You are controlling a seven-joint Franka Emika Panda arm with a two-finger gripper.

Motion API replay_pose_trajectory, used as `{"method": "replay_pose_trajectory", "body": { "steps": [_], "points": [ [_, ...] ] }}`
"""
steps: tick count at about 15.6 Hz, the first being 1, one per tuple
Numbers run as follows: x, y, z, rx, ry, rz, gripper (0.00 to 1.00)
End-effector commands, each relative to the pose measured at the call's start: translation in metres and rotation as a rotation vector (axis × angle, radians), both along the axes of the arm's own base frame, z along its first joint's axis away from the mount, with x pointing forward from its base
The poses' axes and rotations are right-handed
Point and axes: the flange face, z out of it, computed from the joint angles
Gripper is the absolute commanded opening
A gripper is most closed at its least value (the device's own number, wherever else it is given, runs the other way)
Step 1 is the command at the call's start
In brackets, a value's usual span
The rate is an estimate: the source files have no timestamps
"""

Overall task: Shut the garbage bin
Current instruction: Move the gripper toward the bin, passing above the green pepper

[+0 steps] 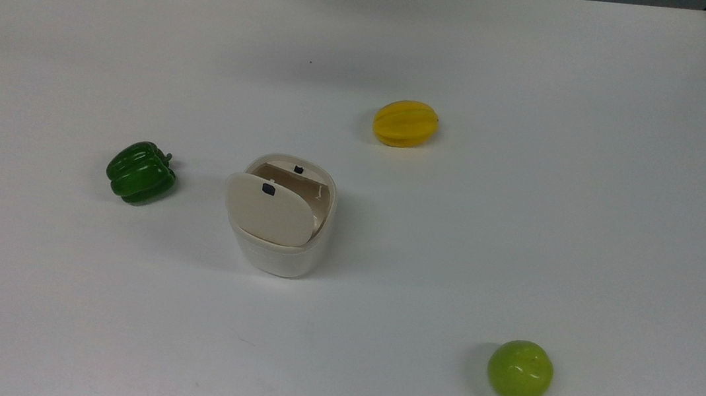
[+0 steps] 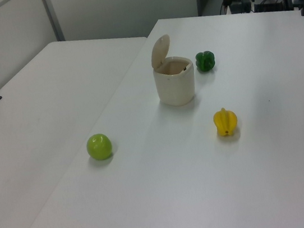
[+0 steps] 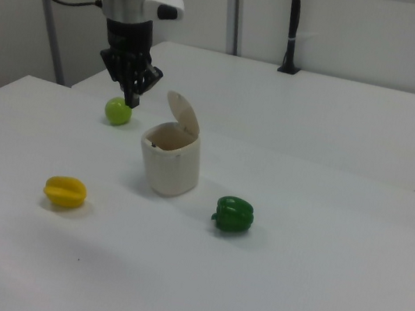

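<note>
The garbage bin (image 1: pixel 281 230) stands upright near the middle of the white bench (image 1: pixel 520 244), its hinged lid (image 1: pixel 269 208) raised and tilted, the mouth open toward the top view's upper edge. A green pepper (image 1: pixel 140 172) lies near the bin on the top view's left, a yellow starfruit (image 1: pixel 405 123) farther off toward the top view's upper right, and a green apple (image 1: pixel 519 370) well apart toward the lower right. In the right view the gripper (image 3: pixel 131 98) hangs above the bench, up and to the right view's left of the bin, fingers drawn together and pointing down, holding nothing.
</note>
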Motion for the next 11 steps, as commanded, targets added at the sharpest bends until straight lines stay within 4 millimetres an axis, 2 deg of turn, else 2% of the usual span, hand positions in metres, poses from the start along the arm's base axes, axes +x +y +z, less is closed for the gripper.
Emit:
{"method": "replay_pose_trajectory", "body": {
  "steps": [1, 4, 6, 11],
  "points": [
    [0.008, -0.002, -0.006, 0.009, -0.027, 0.007, 0.05],
    [0.014, -0.003, -0.005, 0.008, -0.072, -0.011, 0.03],
    [0.02, -0.004, -0.013, 0.009, -0.065, -0.017, 0.02],
    [0.034, -0.003, -0.018, -0.003, -0.114, -0.081, 0.01]
  ]
}}
